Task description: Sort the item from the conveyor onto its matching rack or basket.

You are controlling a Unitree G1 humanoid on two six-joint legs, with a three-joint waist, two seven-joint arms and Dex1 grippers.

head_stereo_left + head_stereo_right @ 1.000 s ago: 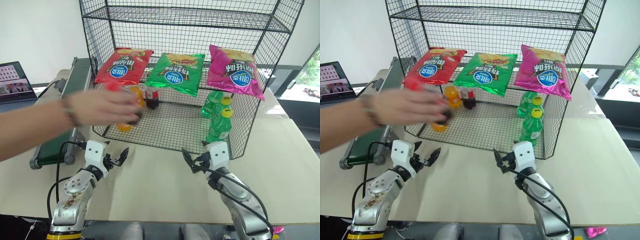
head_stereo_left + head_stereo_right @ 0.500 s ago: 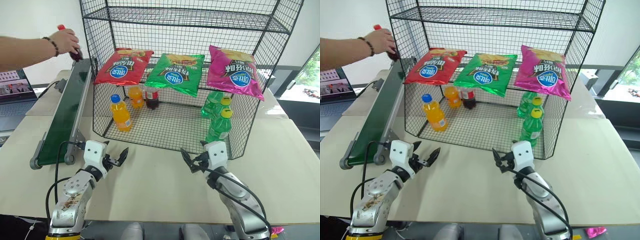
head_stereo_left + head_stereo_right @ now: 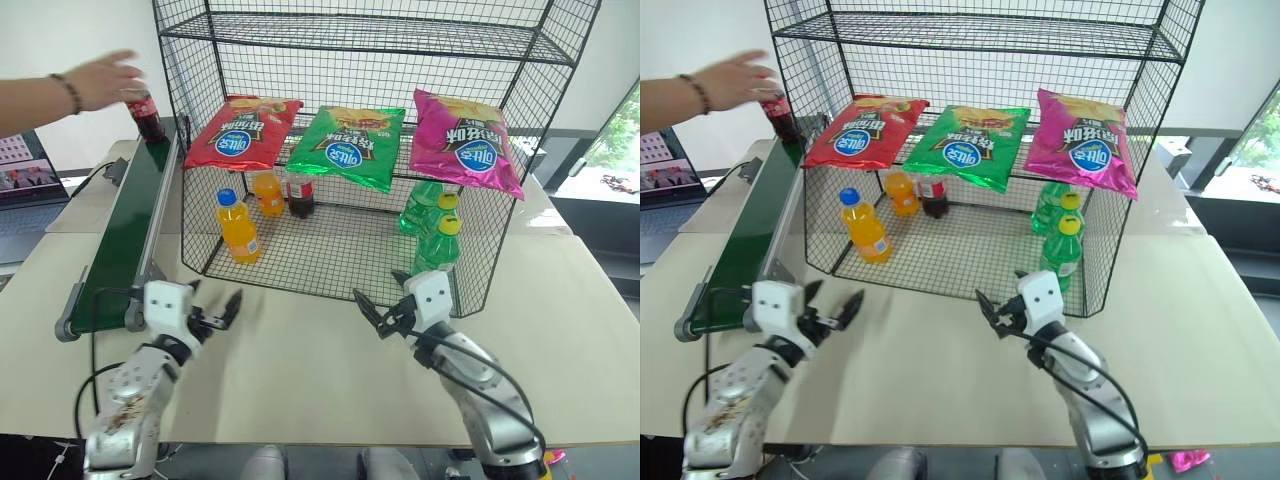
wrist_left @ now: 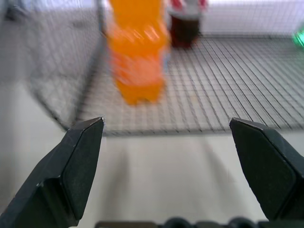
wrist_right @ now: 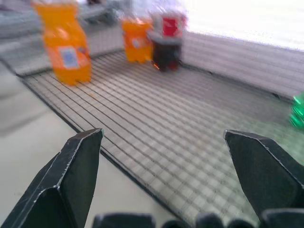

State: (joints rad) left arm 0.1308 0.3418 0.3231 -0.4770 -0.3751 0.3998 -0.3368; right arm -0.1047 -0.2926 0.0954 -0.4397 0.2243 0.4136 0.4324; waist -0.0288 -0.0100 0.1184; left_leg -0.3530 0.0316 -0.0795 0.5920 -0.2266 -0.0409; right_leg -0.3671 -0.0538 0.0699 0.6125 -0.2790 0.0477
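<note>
Change: half a second ago the person's hand (image 3: pixel 100 78) held the cola bottle (image 3: pixel 147 115) in the air; now the bottle stands upright on the far end of the conveyor (image 3: pixel 125 240), the hand just over its cap. Both grippers sit a little higher.
Head views: the black wire rack (image 3: pixel 370 150) holds three snack bags on its middle tier and orange, cola and green bottles on its bottom tier. The left gripper (image 3: pixel 215 315) and right gripper (image 3: pixel 378 315) hover over the table (image 3: pixel 300 370), fingers spread, holding nothing.
Left wrist view: its fingers (image 4: pixel 78 161) stand wide apart and empty, facing an orange soda bottle (image 4: pixel 137 57).
Right wrist view: its fingers (image 5: pixel 78 166) stand wide apart and empty, facing the rack floor.
</note>
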